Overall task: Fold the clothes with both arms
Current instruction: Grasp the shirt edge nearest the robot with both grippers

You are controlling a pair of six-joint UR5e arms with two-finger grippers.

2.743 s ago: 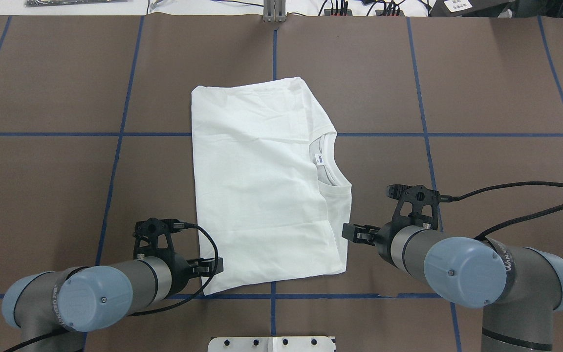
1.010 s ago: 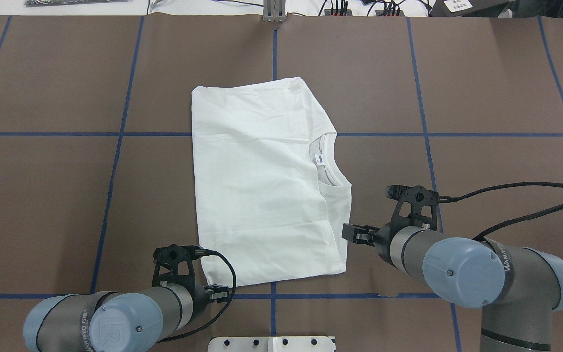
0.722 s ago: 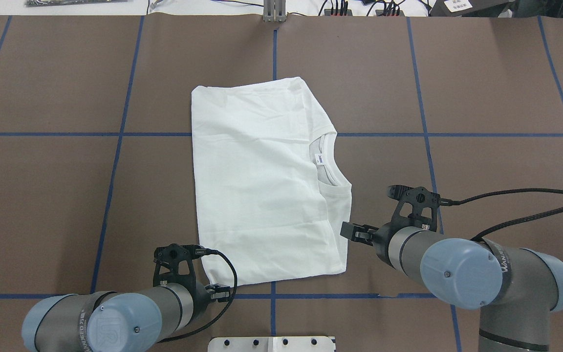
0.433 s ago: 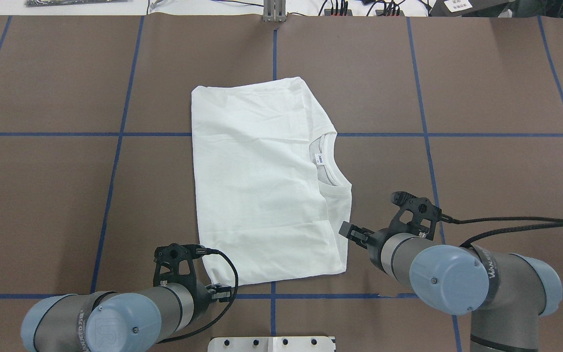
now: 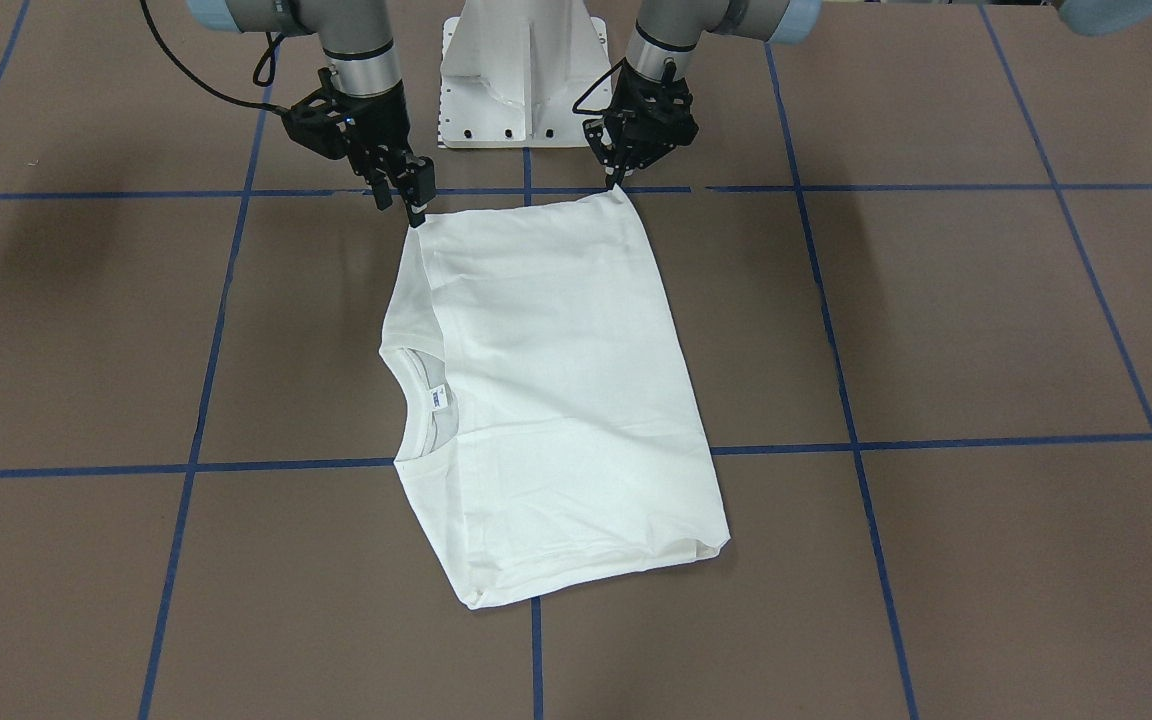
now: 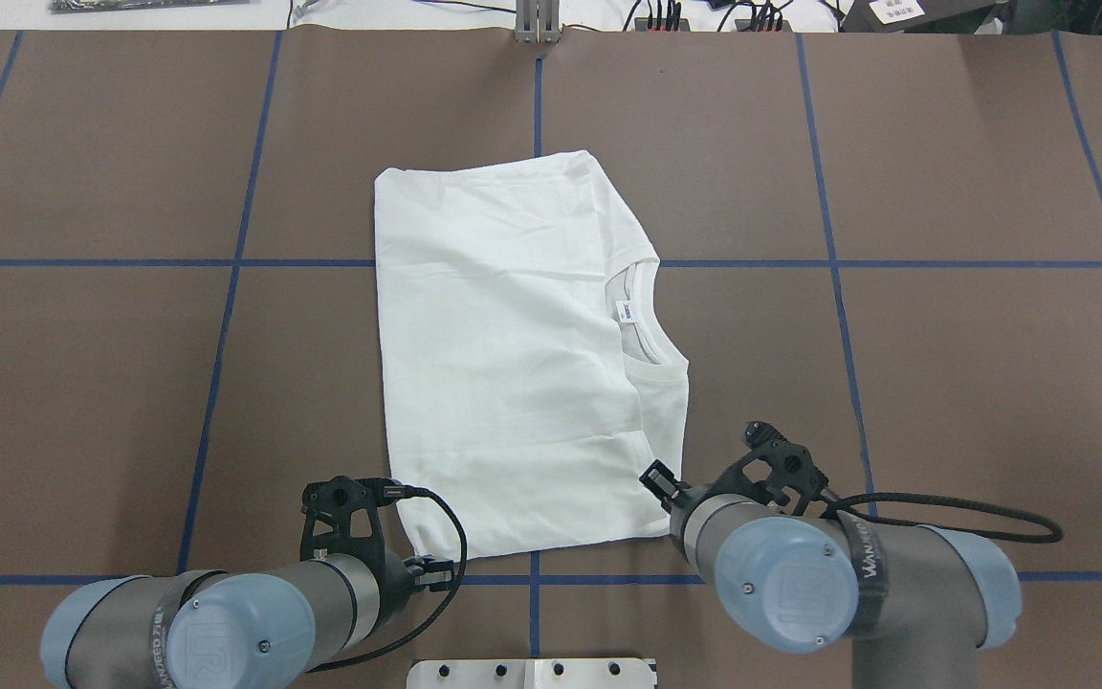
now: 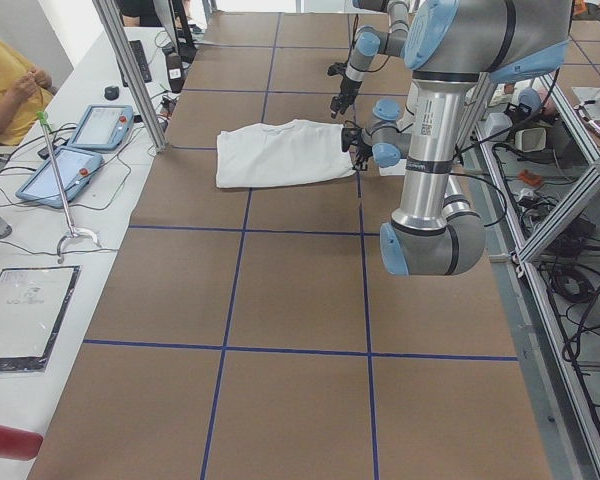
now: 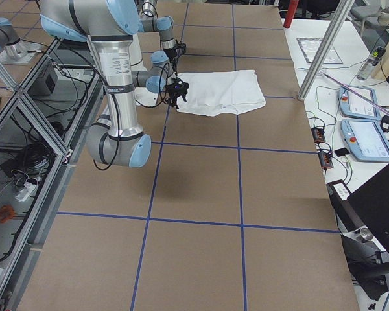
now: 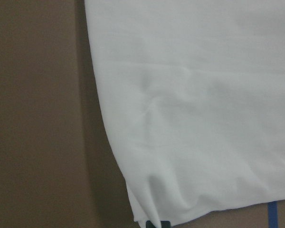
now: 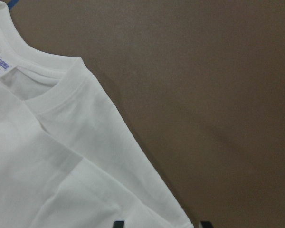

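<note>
The white T-shirt (image 6: 513,364) lies folded flat in a rough rectangle on the brown table, its collar (image 6: 642,316) and small neck label (image 5: 436,398) on the robot's right side. My left gripper (image 5: 618,180) is at the shirt's near-left corner, jaws together on the hem, which rises to a small peak at the tips; the left wrist view shows two dark tips (image 9: 159,224) at that corner. My right gripper (image 5: 416,205) hangs at the near-right corner, open; in the right wrist view its two fingertips (image 10: 118,223) straddle the shirt's edge (image 10: 61,166).
The white pedestal base (image 5: 524,70) stands just behind both grippers. Blue tape lines (image 6: 226,287) grid the brown table. Cables and plugs (image 6: 704,14) line the far edge. Tablets (image 7: 80,150) and a seated person (image 7: 10,80) are beyond the table's far edge.
The right arm swung back toward the base, bringing its gripper to the near-right corner. The left gripper first moved from the shirt's left edge to the near-left corner, then stayed.
</note>
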